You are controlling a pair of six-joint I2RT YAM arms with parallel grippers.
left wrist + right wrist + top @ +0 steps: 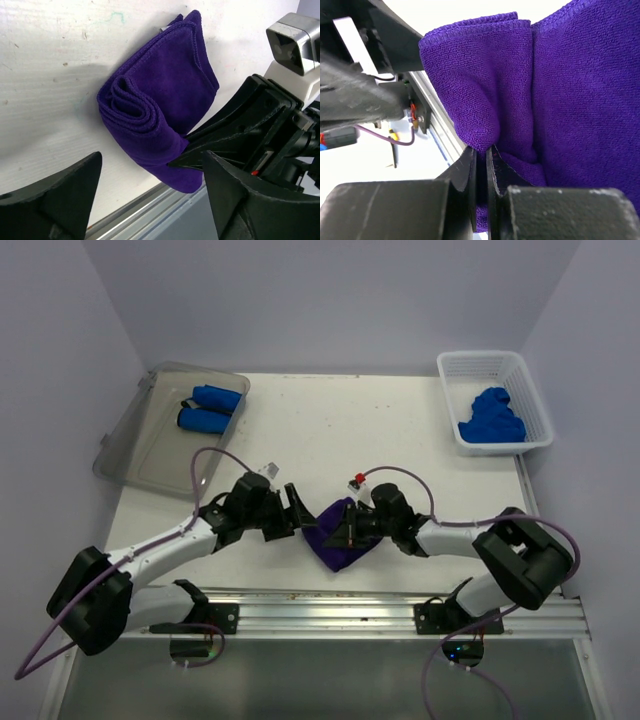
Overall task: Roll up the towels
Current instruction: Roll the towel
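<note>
Bright, diffuse light; soft shadows; whites overexposed in wrist views.

Half-rolled purple towel [336,546]; blue rolls [210,408] far-left, heap [492,418] far-right

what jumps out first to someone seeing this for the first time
A dark purple towel, partly rolled at the front of the table, pinched by the right gripper while the left gripper stands open beside it. Then two rolled blue towels in the grey tray, far left, and a blue heap in the white basket, far right.
</note>
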